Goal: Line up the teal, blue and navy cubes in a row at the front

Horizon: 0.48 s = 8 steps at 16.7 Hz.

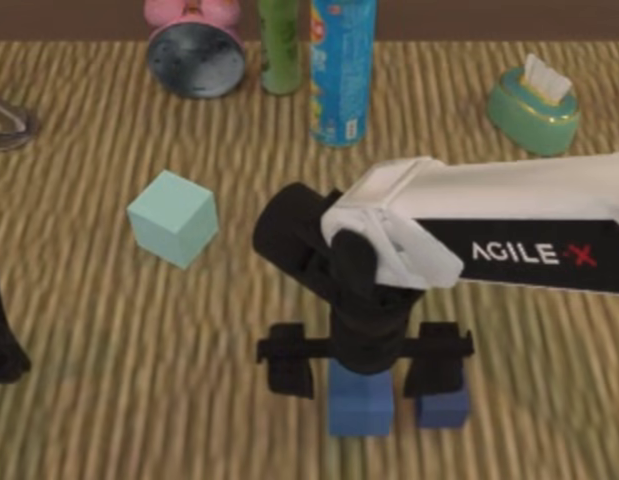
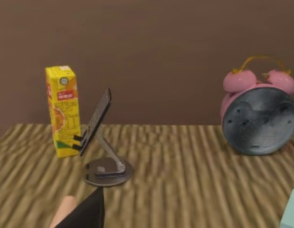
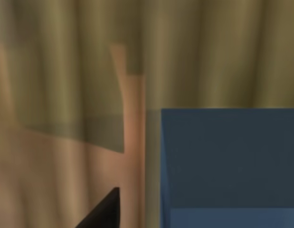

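The woven-straw bench carries all three cubes, and only two are at its front edge so far. The teal cube, the largest, sits alone left of centre, well apart from the other two and nearer the middle of the bench than the front; its corner also shows at the edge of the left wrist view. As a plain, matte, hard-edged block it should be light and stiff with no slip to speak of, so I judge a square pinch across two opposite flat faces, fingers low on the sides, is the safest hold. The blue cube, mid-sized, stands at the front directly under the right tool, whose fingers are spread wide to either side of it and do not appear to press it; the right wrist view shows the same blue face close up beside bare bench. The navy cube, the smallest, rests just to the right of the blue one, partly hidden by the right finger, so whether they touch is unclear. The left tool waits at the left edge of the bench, its fingers not readable.
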### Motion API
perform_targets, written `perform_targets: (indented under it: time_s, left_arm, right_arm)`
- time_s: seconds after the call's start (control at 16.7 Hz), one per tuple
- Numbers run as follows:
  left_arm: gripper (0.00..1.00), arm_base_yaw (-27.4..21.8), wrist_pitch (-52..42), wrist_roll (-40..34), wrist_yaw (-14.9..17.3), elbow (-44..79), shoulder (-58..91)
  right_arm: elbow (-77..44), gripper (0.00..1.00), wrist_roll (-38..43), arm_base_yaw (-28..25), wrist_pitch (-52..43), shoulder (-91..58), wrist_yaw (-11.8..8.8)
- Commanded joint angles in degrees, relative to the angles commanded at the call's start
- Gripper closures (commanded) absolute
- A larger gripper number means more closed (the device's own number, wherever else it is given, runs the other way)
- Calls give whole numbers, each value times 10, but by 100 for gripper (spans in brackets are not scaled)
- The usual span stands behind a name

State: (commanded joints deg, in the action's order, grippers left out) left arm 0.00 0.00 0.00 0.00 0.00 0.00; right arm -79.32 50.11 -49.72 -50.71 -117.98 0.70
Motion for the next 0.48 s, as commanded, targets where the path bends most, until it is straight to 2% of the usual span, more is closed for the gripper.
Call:
perform_targets:
  time_s: [0.48]
  left_arm:
    - [0, 0, 0, 0, 0, 0, 0]
  right_arm:
    - [-9, 0, 0, -1, -10, 3, 1]
